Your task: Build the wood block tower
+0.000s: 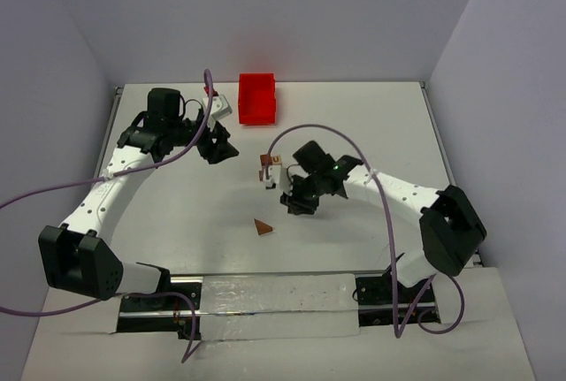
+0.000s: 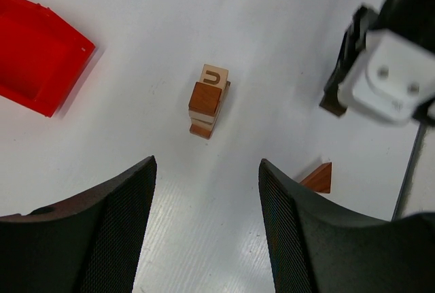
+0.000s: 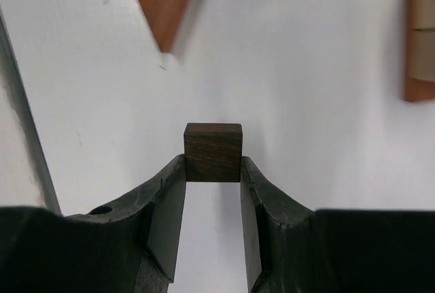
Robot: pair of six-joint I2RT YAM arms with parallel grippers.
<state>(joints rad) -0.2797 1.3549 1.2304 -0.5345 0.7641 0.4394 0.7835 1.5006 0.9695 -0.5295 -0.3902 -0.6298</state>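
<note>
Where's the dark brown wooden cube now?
The dark cube sits pinched in the right hand, mid right-wrist view, with a reddish-brown wooden triangle upper left and the wood block tower at right.

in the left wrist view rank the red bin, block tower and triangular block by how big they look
1. red bin, even though the frame crops it
2. wood block tower
3. triangular block, partly hidden

A red bin is set at the far edge of the white surface, a little left of centre. The surface is enclosed by pale walls on three sides.
</note>
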